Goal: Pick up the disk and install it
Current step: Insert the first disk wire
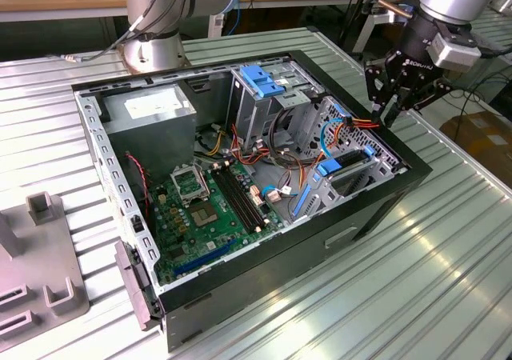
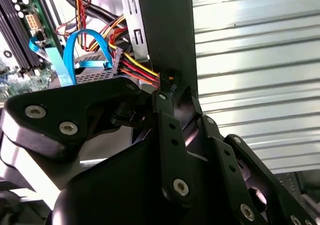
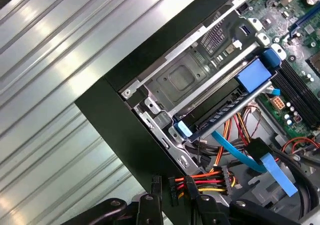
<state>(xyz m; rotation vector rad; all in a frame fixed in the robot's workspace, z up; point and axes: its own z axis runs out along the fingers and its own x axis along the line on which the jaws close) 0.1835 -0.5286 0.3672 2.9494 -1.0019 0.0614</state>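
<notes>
End effector: the end effector (image 1: 392, 118) hangs over the end wall of the open computer case (image 1: 384, 208), at the corner on the exterior view's right. Its jaws look part open around the black power plug (image 3: 173, 186) that ends a bundle of red, yellow and black wires (image 2: 140, 67).

Disk: the disk (image 1: 348, 172) is not in the end effector's hold. It seems already seated in the drive bay in that same corner of the case. In the first wrist view its blue side rail (image 3: 225, 110) runs under a bright blue latch (image 3: 255, 75).

Key relation: the disk lies just inward of and below the end effector, towards the middle of the case. Its long axis seems to run roughly along the case's long side wall, at an angle to the end wall the end effector is over. The plug is near the disk but apart from it.

Case contents: a green circuit board (image 1: 208, 208), a grey power-supply box (image 1: 152, 112) at the far end, a metal drive cage (image 1: 272, 96) and a light blue ribbon cable (image 2: 75, 50).

Counter: the case stands on a ribbed metal counter (image 1: 384, 296). A grey fixture (image 1: 40, 280) sits at the counter's edge on the exterior view's left.

Judgement: mounting looks done and cabling is in hand.
</notes>
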